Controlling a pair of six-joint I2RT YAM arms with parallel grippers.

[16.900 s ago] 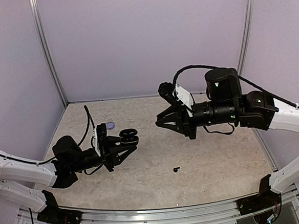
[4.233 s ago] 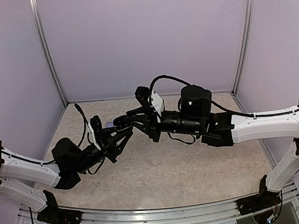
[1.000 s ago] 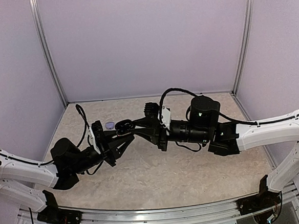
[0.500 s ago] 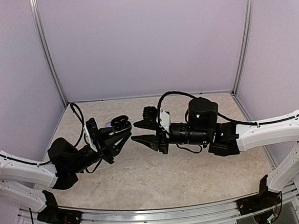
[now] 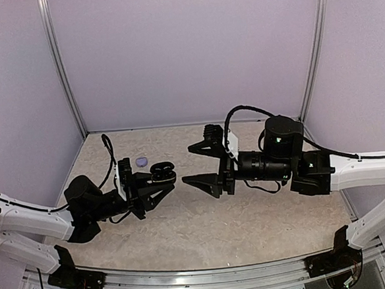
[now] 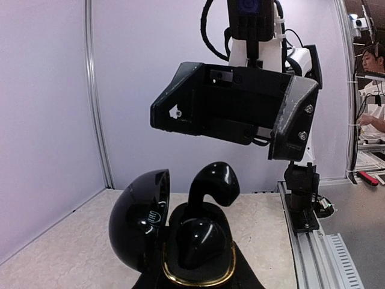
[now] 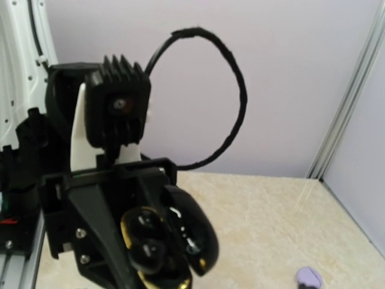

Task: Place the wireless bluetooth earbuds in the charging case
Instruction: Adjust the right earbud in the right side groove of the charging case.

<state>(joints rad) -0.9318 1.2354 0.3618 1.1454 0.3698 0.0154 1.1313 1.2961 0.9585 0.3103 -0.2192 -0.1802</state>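
The left tool (image 5: 161,181) clenches the open charging case (image 6: 139,224); right tool (image 5: 194,164) released (jaws wide). I'd press that proud earbud (image 6: 213,183) down gently.

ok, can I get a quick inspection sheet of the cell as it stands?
Surface: beige marbled table, no damage seen.
Job's things: black charging case open, lid back; taller earbud stands above lower earbud, both black, in the case.
Clutter: small purple piece on the table behind the case.
Tools: left tool shut on the case; right tool open, nothing seen in it, away from the case.
Cables: right-arm cable loops over its wrist; left-arm cable arches up.
Surroundings: lilac walls; person outside.
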